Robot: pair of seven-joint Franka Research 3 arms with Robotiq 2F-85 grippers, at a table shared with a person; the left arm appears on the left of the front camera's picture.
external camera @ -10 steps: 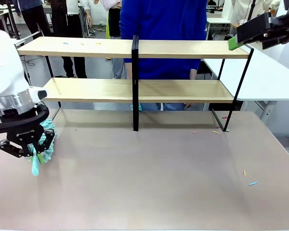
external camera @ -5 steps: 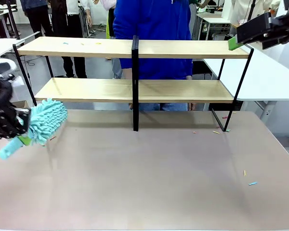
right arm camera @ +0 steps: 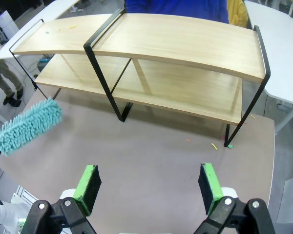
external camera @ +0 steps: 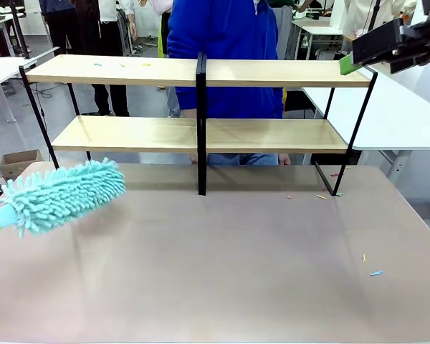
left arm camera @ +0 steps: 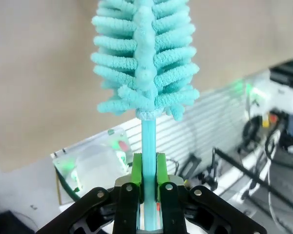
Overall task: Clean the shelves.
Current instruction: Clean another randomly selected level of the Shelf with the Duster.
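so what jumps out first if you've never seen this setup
The fluffy teal duster, held up over the table's left edge with its handle clamped in the left gripper. Behind it stand the shelves, a few coloured scraps on the top board's left end. The right gripper hangs open, high above the table.

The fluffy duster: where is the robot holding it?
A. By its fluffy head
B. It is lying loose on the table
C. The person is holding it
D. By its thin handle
D. In the left wrist view the left tool is shut on the duster by its thin blue handle, with the fluffy head sticking out past the green pads.
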